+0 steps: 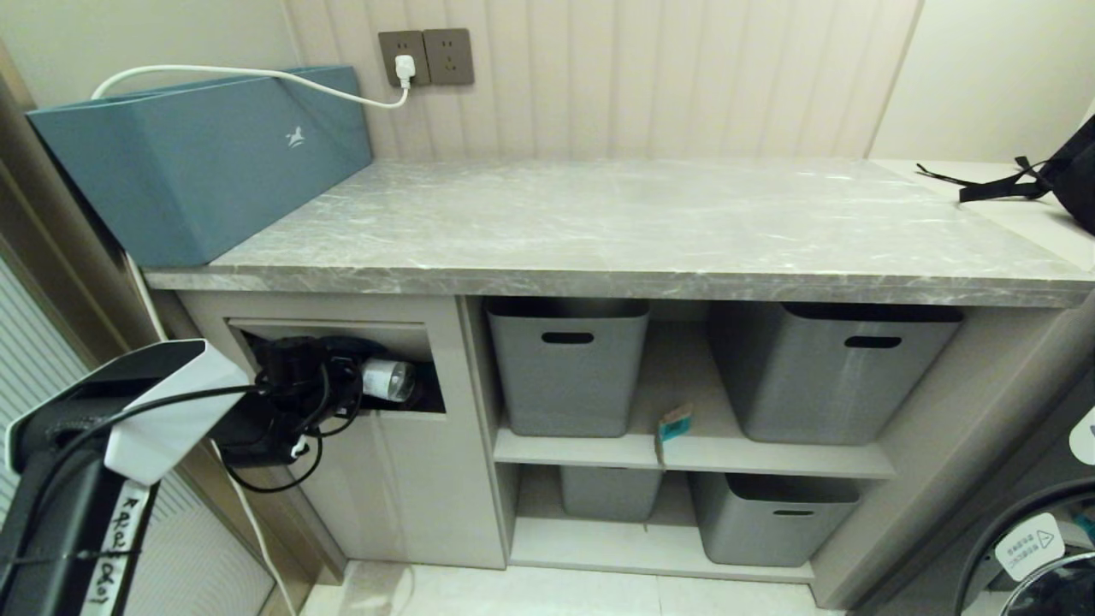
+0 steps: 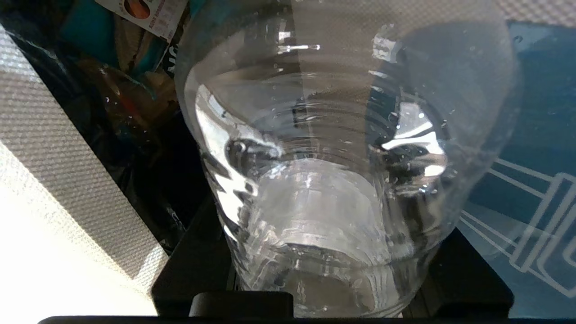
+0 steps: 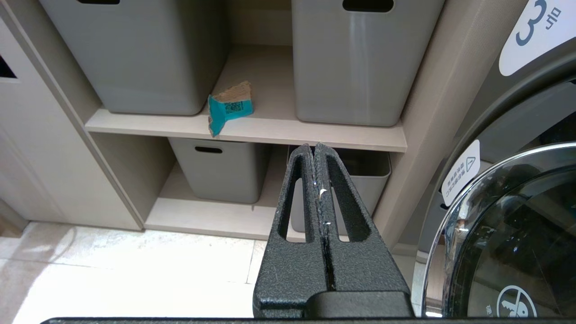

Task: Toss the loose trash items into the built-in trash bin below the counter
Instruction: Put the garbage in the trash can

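My left gripper (image 1: 346,383) is shut on a clear plastic water bottle (image 1: 389,379) and reaches into the dark open slot of the built-in trash bin (image 1: 411,479) below the grey veined counter (image 1: 599,222). In the left wrist view the bottle (image 2: 342,180) fills the frame between the dark fingers (image 2: 193,265). The blue sticker with white lines (image 2: 531,216) shows beside it, and wrappers (image 2: 135,67) lie in the dark beyond. A small teal paper scrap (image 1: 674,425) (image 3: 229,108) leans on the middle shelf. My right gripper (image 3: 315,148) hangs shut and empty, low before the shelves.
Grey tubs (image 1: 569,368) (image 1: 825,372) stand on the shelves either side of the scrap. On the counter a teal box (image 1: 205,162) sits at the left and a black strapped bag (image 1: 1069,175) at the far right. A washing machine door (image 3: 517,234) is close on the right.
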{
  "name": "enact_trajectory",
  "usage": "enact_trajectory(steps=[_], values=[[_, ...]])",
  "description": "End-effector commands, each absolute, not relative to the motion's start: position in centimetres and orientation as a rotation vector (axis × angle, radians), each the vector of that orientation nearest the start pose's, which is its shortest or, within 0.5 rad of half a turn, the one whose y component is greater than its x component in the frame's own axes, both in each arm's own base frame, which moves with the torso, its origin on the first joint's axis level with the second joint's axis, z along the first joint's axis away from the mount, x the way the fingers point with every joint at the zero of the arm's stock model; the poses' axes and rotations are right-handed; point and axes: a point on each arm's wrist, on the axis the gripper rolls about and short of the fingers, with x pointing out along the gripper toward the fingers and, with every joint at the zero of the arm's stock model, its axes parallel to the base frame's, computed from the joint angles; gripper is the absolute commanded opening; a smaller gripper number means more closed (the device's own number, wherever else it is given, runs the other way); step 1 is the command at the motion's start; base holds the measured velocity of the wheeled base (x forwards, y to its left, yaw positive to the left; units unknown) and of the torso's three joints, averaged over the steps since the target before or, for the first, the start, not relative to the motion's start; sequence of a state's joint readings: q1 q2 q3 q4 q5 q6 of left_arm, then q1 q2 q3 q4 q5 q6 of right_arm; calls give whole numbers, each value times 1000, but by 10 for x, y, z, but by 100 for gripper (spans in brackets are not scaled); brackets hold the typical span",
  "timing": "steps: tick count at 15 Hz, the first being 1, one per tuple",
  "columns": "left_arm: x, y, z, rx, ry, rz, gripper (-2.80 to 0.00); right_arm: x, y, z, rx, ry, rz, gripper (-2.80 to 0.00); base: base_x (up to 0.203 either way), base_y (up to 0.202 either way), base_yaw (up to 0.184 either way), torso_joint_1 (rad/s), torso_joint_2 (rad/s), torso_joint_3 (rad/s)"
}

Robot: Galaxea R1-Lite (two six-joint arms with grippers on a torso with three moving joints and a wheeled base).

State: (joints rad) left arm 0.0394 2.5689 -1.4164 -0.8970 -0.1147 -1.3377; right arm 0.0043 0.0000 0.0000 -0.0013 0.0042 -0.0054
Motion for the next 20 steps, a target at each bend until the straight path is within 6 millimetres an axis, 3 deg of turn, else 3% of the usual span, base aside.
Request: enact_trajectory(steps=[1, 7, 8, 20], values=[[493, 17, 9, -1359, 243, 114, -280, -23, 0, 76, -6, -2, 9, -280, 0, 0, 0, 0, 0, 0], [502, 10, 1, -1371, 194, 159, -280, -23, 0, 76, -6, -3, 9, -280, 0, 0, 0, 0, 0, 0], [502, 9, 1, -1369, 196, 156, 0, -23, 0, 75, -6, -2, 9, -280, 0, 0, 0, 0, 0, 0], [502, 11, 1, -1370, 193, 160, 0, -23, 0, 76, -6, -3, 9, -280, 0, 0, 0, 0, 0, 0]])
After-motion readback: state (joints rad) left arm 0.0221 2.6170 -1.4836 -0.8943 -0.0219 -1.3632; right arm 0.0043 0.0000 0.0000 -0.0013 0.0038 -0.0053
